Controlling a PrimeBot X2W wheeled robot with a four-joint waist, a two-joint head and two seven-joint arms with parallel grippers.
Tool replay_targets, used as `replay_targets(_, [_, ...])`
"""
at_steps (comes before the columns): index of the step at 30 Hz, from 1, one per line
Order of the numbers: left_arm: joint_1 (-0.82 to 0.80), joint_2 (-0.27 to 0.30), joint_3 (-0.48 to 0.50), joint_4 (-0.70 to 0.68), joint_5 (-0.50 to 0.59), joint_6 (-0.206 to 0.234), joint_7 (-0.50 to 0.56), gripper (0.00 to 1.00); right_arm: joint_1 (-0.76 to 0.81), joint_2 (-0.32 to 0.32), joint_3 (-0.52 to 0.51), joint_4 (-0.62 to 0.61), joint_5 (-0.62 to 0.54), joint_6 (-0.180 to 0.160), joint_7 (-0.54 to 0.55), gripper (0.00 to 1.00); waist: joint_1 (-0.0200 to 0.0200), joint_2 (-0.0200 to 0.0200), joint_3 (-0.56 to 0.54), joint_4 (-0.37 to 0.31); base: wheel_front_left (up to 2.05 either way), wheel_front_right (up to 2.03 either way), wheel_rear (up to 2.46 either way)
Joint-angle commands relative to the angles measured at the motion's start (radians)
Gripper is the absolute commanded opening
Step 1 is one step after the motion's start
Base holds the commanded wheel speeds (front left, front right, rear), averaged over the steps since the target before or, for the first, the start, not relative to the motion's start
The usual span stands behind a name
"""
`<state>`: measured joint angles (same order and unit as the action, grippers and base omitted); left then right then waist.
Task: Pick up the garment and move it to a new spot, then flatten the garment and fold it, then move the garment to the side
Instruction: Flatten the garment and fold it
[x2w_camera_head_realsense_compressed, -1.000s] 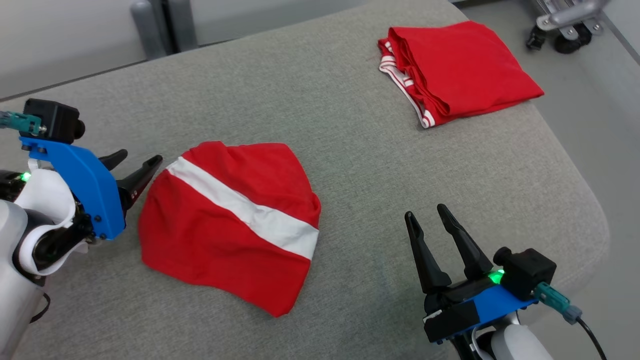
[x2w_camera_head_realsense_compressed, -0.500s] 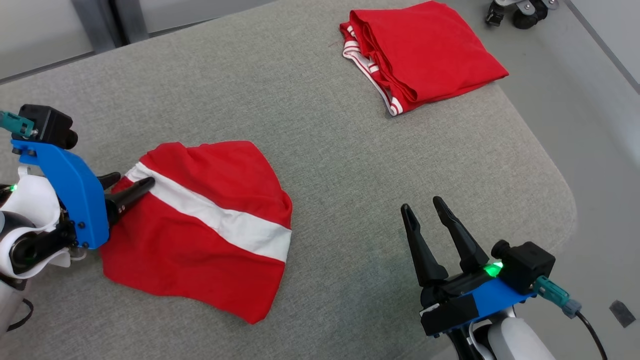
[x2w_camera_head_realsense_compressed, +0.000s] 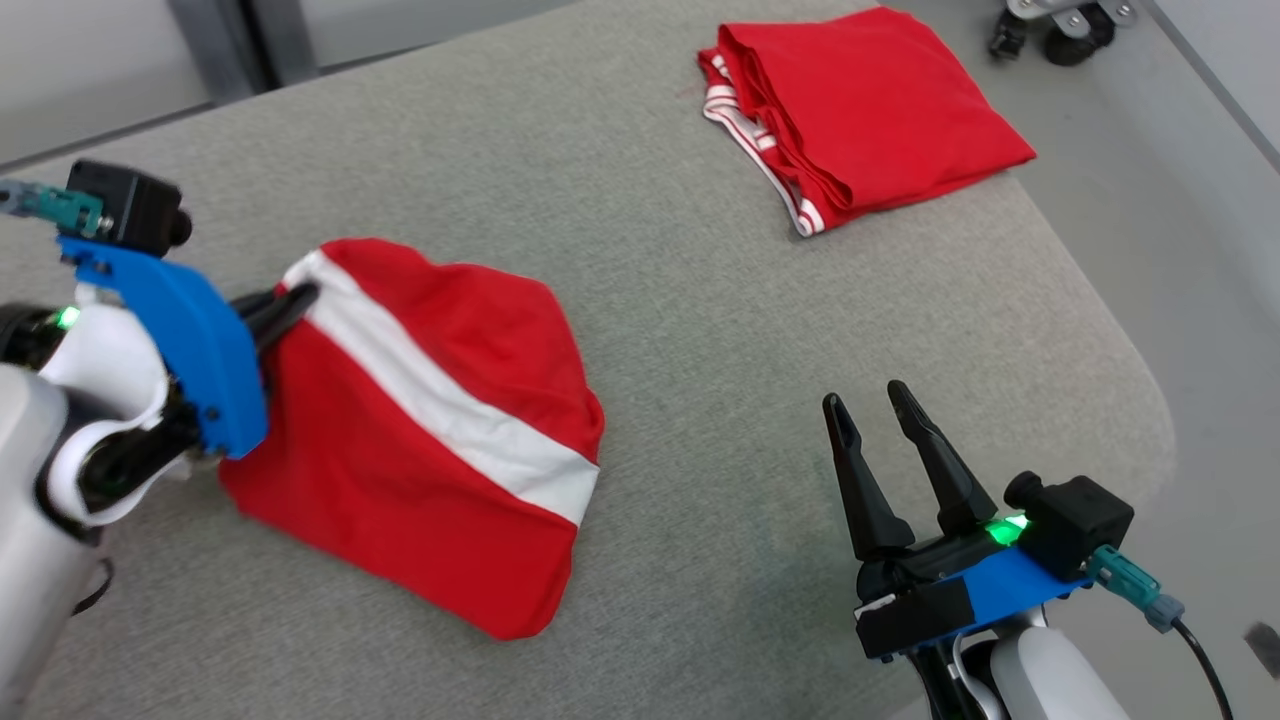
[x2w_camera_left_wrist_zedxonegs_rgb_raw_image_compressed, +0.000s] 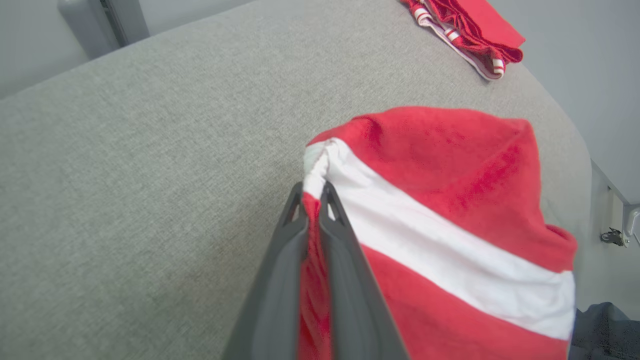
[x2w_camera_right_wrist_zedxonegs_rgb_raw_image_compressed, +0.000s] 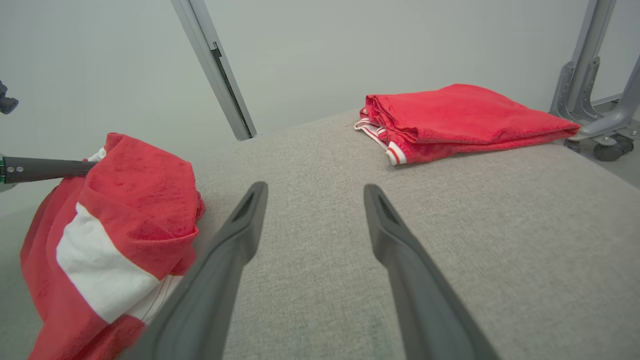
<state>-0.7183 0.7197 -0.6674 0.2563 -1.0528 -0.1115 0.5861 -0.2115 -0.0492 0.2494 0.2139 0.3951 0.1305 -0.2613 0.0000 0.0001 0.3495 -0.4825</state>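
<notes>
A red garment with a broad white stripe (x2w_camera_head_realsense_compressed: 420, 430) lies bunched on the grey cushioned surface (x2w_camera_head_realsense_compressed: 650, 300). My left gripper (x2w_camera_head_realsense_compressed: 295, 297) is shut on its left edge at the stripe's end, and that edge is lifted off the surface. The left wrist view shows cloth pinched between both fingers of the left gripper (x2w_camera_left_wrist_zedxonegs_rgb_raw_image_compressed: 314, 192), with the garment (x2w_camera_left_wrist_zedxonegs_rgb_raw_image_compressed: 440, 200) hanging to the right. My right gripper (x2w_camera_head_realsense_compressed: 870, 405) stands open at the lower right, apart from the garment, with nothing between its fingers. In the right wrist view the garment (x2w_camera_right_wrist_zedxonegs_rgb_raw_image_compressed: 115, 235) lies left of the open right gripper (x2w_camera_right_wrist_zedxonegs_rgb_raw_image_compressed: 312, 192).
A second red garment (x2w_camera_head_realsense_compressed: 870, 110), folded, with striped trim, lies at the far right of the surface, also in the right wrist view (x2w_camera_right_wrist_zedxonegs_rgb_raw_image_compressed: 460, 120). The surface's rounded right edge (x2w_camera_head_realsense_compressed: 1150, 400) drops to the floor. A wheeled metal base (x2w_camera_head_realsense_compressed: 1060, 25) stands beyond.
My left gripper went from open beside the garment to shut on its left edge, and has lifted that edge. The right gripper stays open. The camera has shifted.
</notes>
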Motion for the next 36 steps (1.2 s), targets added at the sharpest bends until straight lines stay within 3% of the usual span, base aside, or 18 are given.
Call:
replay_targets(1, [-0.023, -0.020, 0.000, -0.006, 0.017, -0.006, -0.037, 0.00, -0.007, -0.003, 0.001, 0.000, -0.009, 0.000, -0.005, 1.00, 0.0000, -0.0001, -0.007, 0.010, 0.00, 0.00, 0.00])
replay_targets(7, [-0.094, -0.168, 0.010, -0.032, 0.027, -0.015, -0.223, 0.00, -0.007, -0.003, -0.003, 0.012, -0.024, 0.000, -0.005, 1.00, 0.0000, -0.0001, -0.062, 0.062, 0.00, 0.00, 0.00])
replay_targets(17, [-0.185, -0.400, -0.022, -0.114, -0.036, -0.018, -0.326, 0.00, 0.025, -0.003, -0.021, 0.035, -0.047, 0.000, -0.005, 1.00, 0.0000, -0.0001, -0.159, 0.120, 0.00, 0.00, 0.00])
replay_targets(22, [-0.198, -0.478, 0.022, -0.084, -0.018, 0.055, -0.427, 0.00, 0.038, -0.003, -0.030, 0.038, -0.059, 0.000, -0.005, 1.00, 0.0000, -0.0001, -0.182, 0.157, 0.00, 0.00, 0.00])
replay_targets(31, [0.062, -0.452, 0.051, 0.104, 0.062, 0.280, -0.602, 0.00, 0.041, -0.003, -0.049, 0.032, -0.078, 0.000, -0.004, 1.00, 0.0000, -0.0001, -0.185, 0.283, 0.00, 0.00, 0.00])
replay_targets(36, [0.248, -0.466, 0.082, 0.173, 0.015, 0.321, -0.683, 0.00, 0.044, -0.003, -0.064, 0.030, -0.100, 0.000, 0.002, 1.00, 0.0000, -0.0001, -0.187, 0.362, 0.00, 0.00, 0.00])
